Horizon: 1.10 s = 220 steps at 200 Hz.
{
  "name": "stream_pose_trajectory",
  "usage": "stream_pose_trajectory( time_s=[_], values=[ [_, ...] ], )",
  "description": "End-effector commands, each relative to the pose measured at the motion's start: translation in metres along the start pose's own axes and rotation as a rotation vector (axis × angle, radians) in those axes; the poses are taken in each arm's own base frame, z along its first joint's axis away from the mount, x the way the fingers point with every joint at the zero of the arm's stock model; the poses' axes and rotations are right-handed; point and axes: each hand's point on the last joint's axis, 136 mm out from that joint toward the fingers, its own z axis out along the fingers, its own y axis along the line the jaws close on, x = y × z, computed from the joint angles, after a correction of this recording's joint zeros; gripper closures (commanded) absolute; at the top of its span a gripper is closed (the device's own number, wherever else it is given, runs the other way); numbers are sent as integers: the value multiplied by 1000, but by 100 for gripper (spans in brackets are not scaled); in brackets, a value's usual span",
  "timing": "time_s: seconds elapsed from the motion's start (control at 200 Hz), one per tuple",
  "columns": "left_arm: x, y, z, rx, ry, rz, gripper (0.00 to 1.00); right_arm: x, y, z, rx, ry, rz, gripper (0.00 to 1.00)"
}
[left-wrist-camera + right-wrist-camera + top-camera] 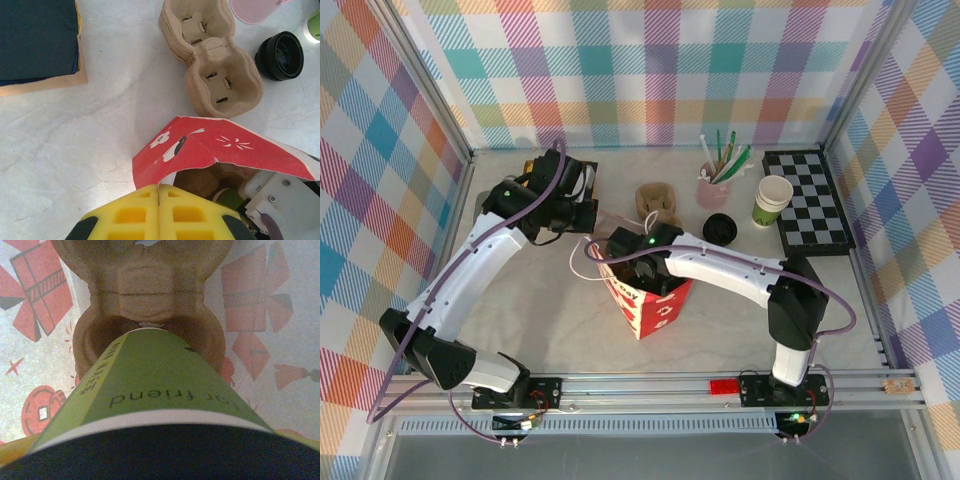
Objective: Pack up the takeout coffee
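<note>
The red paper bag (655,305) stands open mid-table. My left gripper (159,192) is shut, its yellow pads pinching the bag's (210,145) left rim. My right gripper (642,268) reaches down into the bag. The takeout coffee (160,385), green-banded with a black lid, sits between its jaws. The cup's base is at a pocket of the brown pulp carrier (150,290) on the bag's floor. The cup hides the right fingers almost entirely. A sliver of the green cup (231,197) shows inside the bag in the left wrist view.
Behind the bag lie a stack of empty pulp carriers (658,200), black lids (718,228), a pink cup of straws (712,185) and a lidless green-banded cup (772,200). A checkerboard (807,200) lies at the right wall. A napkin box (37,45) stands at the back left.
</note>
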Motion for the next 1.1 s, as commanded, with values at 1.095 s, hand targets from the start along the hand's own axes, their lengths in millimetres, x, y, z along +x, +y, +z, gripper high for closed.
stream_pose_trajectory(
  time_s=[1.095],
  values=[
    [-8, 3, -21, -11, -80, -8, 93, 7, -15, 51, 80, -6, 38, 60]
  ],
)
